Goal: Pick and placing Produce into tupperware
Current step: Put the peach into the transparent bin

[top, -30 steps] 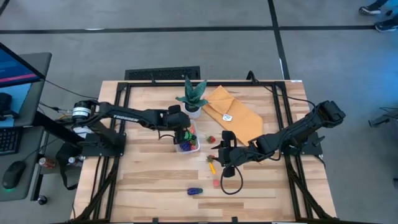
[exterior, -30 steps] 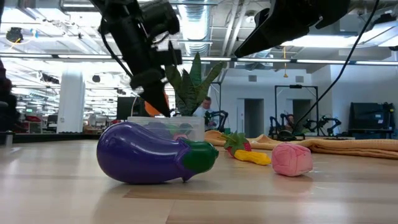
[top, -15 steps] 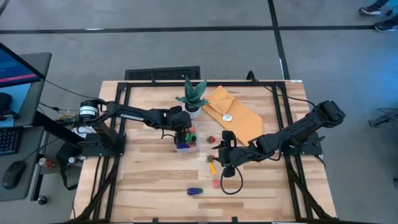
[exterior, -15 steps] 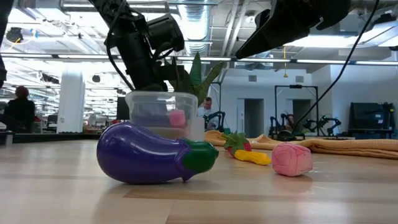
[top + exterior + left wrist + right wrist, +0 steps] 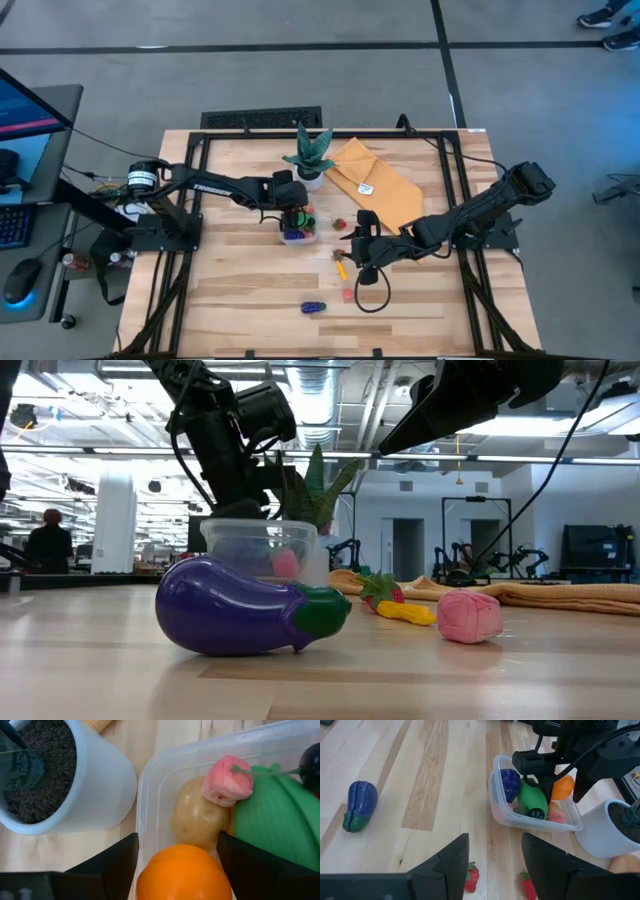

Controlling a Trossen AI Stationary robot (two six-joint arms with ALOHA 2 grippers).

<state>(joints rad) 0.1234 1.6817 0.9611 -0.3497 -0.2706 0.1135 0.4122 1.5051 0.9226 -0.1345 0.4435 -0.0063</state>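
Observation:
The tupperware (image 5: 300,233) stands just in front of the potted plant (image 5: 310,155). It holds a green piece (image 5: 280,820), a pink one (image 5: 227,780), a tan one (image 5: 197,817) and a purple one (image 5: 509,782). My left gripper (image 5: 177,865) points down into it, open, with an orange (image 5: 182,872) between its fingers. My right gripper (image 5: 495,865) hovers open and empty over the middle of the table. Produce lying on the wood: a purple eggplant (image 5: 240,605), a pink piece (image 5: 470,615), a yellow piece (image 5: 410,613) and strawberries (image 5: 472,875). My left gripper has the orange (image 5: 563,787) between its two fingers, which come from above, slanting down into the tupperware's end nearest the plant pot. The orange fills the gap from finger to finger; whether the fingers (image 5: 120,865) touch it, I cannot tell.
The white plant pot (image 5: 75,785) stands right against the tupperware's far side. A mustard-yellow cloth (image 5: 375,185) lies at the back right. Bare wood stretches along the near side and the left of the table.
My left gripper has gone down with the orange, from above the tupperware's rim into the tupperware. In the low view the tupperware's rim now stands higher than it did a second ago. My right arm has kept still.

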